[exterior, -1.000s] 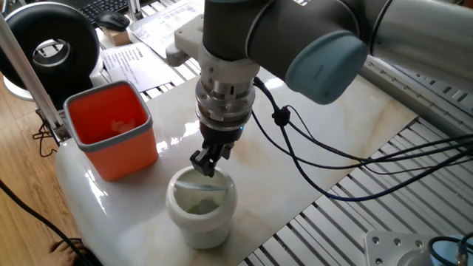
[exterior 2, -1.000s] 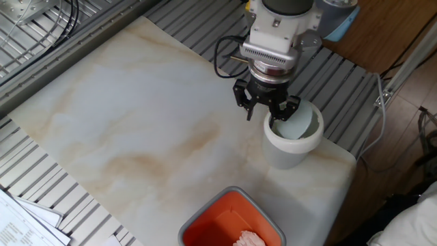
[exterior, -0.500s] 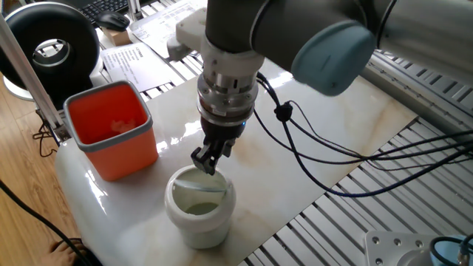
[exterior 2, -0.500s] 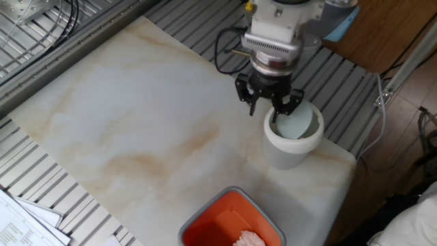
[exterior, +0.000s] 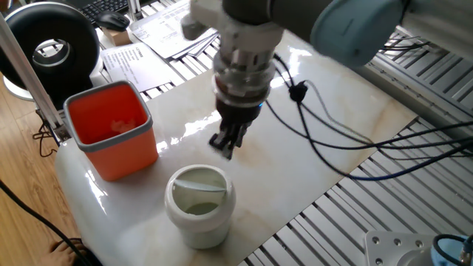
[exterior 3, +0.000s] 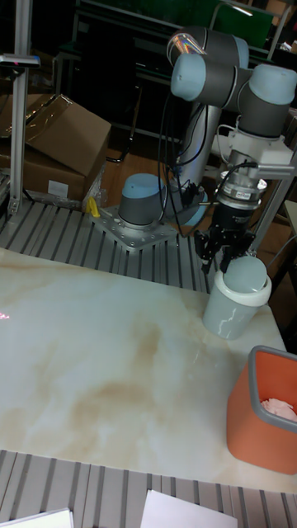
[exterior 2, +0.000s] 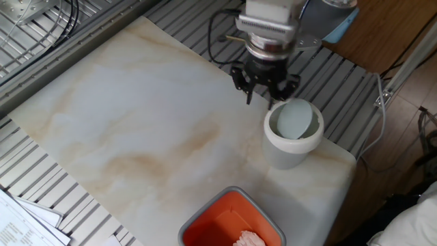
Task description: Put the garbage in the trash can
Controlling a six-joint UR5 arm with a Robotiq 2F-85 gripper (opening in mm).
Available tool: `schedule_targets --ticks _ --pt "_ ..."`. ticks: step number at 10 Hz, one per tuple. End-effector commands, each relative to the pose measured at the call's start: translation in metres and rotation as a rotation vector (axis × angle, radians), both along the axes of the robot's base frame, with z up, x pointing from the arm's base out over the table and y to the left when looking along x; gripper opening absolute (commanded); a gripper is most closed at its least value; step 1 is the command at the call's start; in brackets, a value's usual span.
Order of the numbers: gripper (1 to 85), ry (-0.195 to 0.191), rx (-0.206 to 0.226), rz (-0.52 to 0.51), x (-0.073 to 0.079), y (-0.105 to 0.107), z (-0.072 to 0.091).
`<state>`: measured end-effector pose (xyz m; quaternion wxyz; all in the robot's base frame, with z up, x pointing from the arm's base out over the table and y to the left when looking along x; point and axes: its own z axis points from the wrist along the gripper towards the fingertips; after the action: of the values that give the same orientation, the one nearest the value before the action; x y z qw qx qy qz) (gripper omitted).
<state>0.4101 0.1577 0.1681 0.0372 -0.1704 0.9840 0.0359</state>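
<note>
The trash can [exterior: 198, 222] is a small white cylinder with a pale domed lid, standing near the front corner of the marble table [exterior: 325, 125]. It shows too in the other fixed view [exterior 2: 287, 154] and the tall view [exterior 3: 227, 318]. My gripper [exterior: 225, 143] hangs above the table just behind the can, apart from its rim. In the other fixed view the gripper [exterior 2: 261, 97] has its fingers partly open, with nothing between them. In the tall view the gripper [exterior 3: 218, 252] sits right behind the lid. The garbage is not visible in any view.
A square orange bin [exterior: 111, 137] with a grey rim stands left of the can, with pale crumpled stuff inside [exterior 2: 247, 239]. Black cables [exterior: 332, 155] trail from the wrist over the table. Papers [exterior: 133, 63] and a black round device [exterior: 48, 44] lie beyond the table's edge.
The gripper has lifted off the can's rim and moved only a little sideways. The can's lid now shows fully.
</note>
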Motion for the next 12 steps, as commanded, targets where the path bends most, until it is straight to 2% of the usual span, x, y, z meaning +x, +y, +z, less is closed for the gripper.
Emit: schedule_targets --ticks 1,2,3,4,6,7,8,9,10,12 --pt "1.0 -0.018 -0.019 -0.013 0.003 -0.022 0.0" --pt "1.0 -0.011 -0.065 -0.076 0.002 -0.035 -0.001" --pt "1.0 -0.03 -0.121 -0.099 0.006 -0.05 0.0" --pt "1.0 -0.056 -0.125 -0.082 0.02 -0.051 -0.01" --pt "1.0 -0.06 -0.093 -0.008 0.045 -0.079 -0.037" --pt "1.0 -0.043 -0.012 -0.025 0.047 -0.068 -0.045" --pt "1.0 0.003 0.063 -0.074 0.037 -0.05 -0.044" --pt "1.0 0.058 0.037 -0.094 0.023 -0.056 -0.045" --pt "1.0 0.068 -0.024 -0.109 0.02 -0.072 -0.046" --pt "1.0 0.057 -0.027 -0.051 0.033 -0.092 -0.054"
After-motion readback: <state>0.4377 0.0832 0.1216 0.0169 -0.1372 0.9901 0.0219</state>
